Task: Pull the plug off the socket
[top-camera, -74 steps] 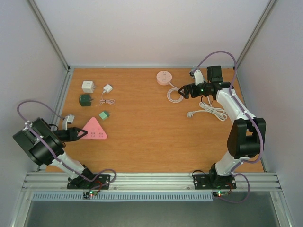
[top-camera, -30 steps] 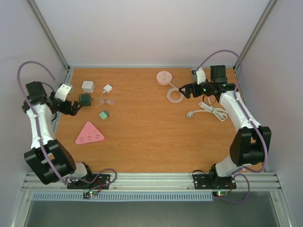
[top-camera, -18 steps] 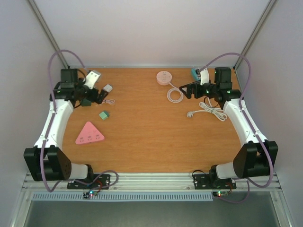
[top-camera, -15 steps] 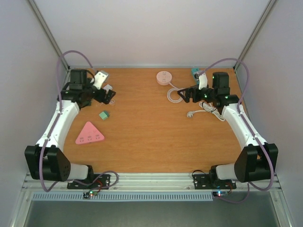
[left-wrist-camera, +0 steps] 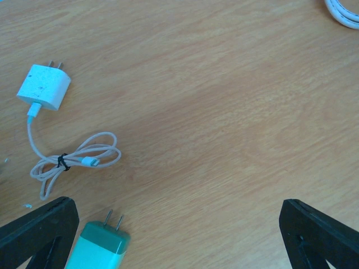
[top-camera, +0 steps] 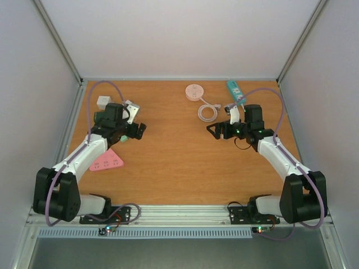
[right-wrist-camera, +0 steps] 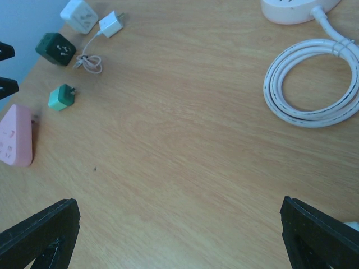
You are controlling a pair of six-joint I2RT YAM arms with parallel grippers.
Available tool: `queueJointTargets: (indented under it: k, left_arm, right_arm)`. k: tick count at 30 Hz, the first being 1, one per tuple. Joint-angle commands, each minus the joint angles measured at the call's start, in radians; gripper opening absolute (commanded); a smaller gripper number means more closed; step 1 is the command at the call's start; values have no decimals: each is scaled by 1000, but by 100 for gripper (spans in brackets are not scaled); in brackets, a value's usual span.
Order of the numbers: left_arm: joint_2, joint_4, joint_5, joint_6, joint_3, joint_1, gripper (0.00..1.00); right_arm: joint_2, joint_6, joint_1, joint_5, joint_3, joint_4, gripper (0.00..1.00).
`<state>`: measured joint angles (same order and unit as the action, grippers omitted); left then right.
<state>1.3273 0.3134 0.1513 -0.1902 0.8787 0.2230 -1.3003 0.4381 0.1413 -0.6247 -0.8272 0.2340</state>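
Observation:
A teal plug (left-wrist-camera: pixel 100 246) lies loose on the wooden table with its two prongs bare, just inside my left finger (left-wrist-camera: pixel 33 230). It also shows in the right wrist view (right-wrist-camera: pixel 61 97) and in the top view (top-camera: pixel 122 138). The pink triangular socket (top-camera: pixel 106 161) lies flat near my left arm, apart from the plug, and is also in the right wrist view (right-wrist-camera: pixel 15 134). My left gripper (top-camera: pixel 139 130) is open and empty, well above the table. My right gripper (top-camera: pixel 213 131) is open and empty, right of the table's middle.
A white charger (left-wrist-camera: pixel 44 88) with a tied cable (left-wrist-camera: pixel 73 159), a white cube adapter (right-wrist-camera: pixel 78 15) and a dark green adapter (right-wrist-camera: pixel 55 49) lie at the back left. A round white power strip (top-camera: pixel 194 91) with a coiled cord (right-wrist-camera: pixel 314 84) and a teal strip (top-camera: pixel 235 92) lie at the back right.

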Motion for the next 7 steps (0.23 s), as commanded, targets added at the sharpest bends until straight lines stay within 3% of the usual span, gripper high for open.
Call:
queueJointTargets:
  k: [1,7]
  left_arm:
    - [-58,-168,-30,51,-68,0,100]
    - [-83,-190,-55,61,-112,1,100]
  right_arm:
    - [28,9,6,-1,23,-68,98]
    - [18,0,5,-7,27,-76,98]
